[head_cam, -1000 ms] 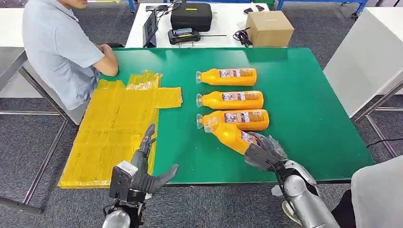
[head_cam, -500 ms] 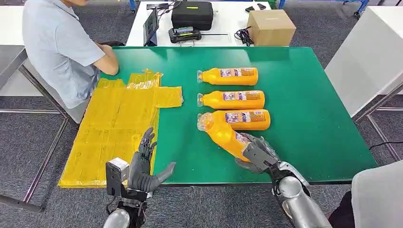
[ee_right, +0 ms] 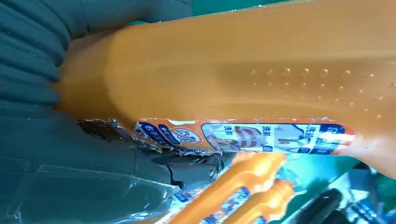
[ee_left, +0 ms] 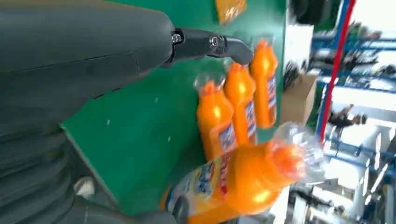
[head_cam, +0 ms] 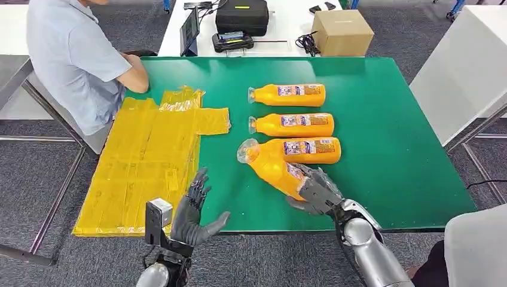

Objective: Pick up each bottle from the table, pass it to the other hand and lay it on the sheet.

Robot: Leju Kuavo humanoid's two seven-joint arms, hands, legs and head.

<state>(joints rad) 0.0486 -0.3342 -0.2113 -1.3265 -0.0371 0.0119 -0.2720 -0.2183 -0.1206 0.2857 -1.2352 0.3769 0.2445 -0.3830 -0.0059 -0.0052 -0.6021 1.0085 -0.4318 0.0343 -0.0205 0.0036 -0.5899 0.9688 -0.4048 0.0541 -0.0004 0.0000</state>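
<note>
Right hand (head_cam: 315,192) grips bottle (head_cam: 274,168) by its base; left hand (head_cam: 194,210) spread wide, empty. Risk: cap-heavy bottle tips during handover.

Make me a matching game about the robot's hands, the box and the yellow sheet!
Things:
1. right hand
2. left hand
3. cardboard box
4. yellow sheet

States or places:
A. on the white table behind
B. holds an orange bottle
C. spread flat on the green table, no bottle on it
D. fingers apart, holding nothing

Pairs: 1-B, 2-D, 3-A, 4-C
</note>
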